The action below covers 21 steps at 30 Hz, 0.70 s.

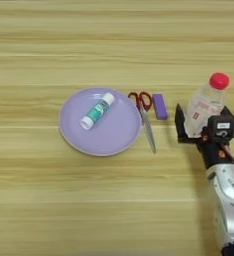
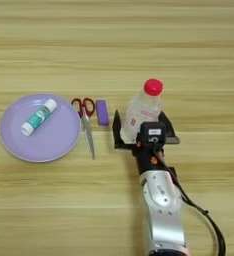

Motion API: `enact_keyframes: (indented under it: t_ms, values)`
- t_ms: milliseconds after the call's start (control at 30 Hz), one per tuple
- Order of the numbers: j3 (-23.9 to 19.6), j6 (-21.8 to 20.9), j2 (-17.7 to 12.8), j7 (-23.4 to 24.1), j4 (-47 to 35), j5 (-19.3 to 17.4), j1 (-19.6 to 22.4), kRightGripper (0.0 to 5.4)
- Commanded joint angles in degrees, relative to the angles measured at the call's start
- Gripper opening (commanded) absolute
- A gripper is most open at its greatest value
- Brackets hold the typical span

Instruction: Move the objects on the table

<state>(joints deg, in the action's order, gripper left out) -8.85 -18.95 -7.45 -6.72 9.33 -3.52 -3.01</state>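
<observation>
A clear plastic bottle (image 2: 143, 109) with a red cap (image 2: 153, 87) stands right of centre, leaning slightly. My right gripper (image 2: 141, 131) is open, with one black finger on each side of the bottle's lower part (image 1: 204, 122). I cannot tell whether the fingers touch it. To the left lies a small purple block (image 2: 102, 112), then red-handled scissors (image 2: 86, 125) with the blades pointing toward me. Further left is the round lilac plate (image 2: 44, 142), and a white-and-teal glue stick (image 2: 39, 116) lies on it.
The light wooden table (image 2: 117, 45) fills both views. My silver forearm (image 2: 161, 210) comes up from the bottom edge, with a black cable (image 2: 209, 220) trailing on its right.
</observation>
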Motion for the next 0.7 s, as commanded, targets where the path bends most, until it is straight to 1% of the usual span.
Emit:
enact_keyframes:
  t_ms: [33, 333, 433, 533, 600, 700]
  values:
    - [-0.7, -1.2, -1.1, 0.0, -1.1, -0.5, 3.2, 5.4]
    - [-1.2, -1.5, -1.6, 0.2, 0.5, -0.3, 4.6, 5.4]
    - [-1.6, -1.7, -1.8, 0.0, 1.4, -0.9, 5.1, 5.4]
    - [-1.7, -2.8, -1.8, -0.5, 1.8, -1.3, 5.2, 5.12]
    - [-1.4, -3.4, -1.7, -1.3, 1.8, -1.8, 5.1, 4.81]
    - [-1.0, -3.6, -1.7, -1.1, 2.0, -0.9, 5.0, 4.46]
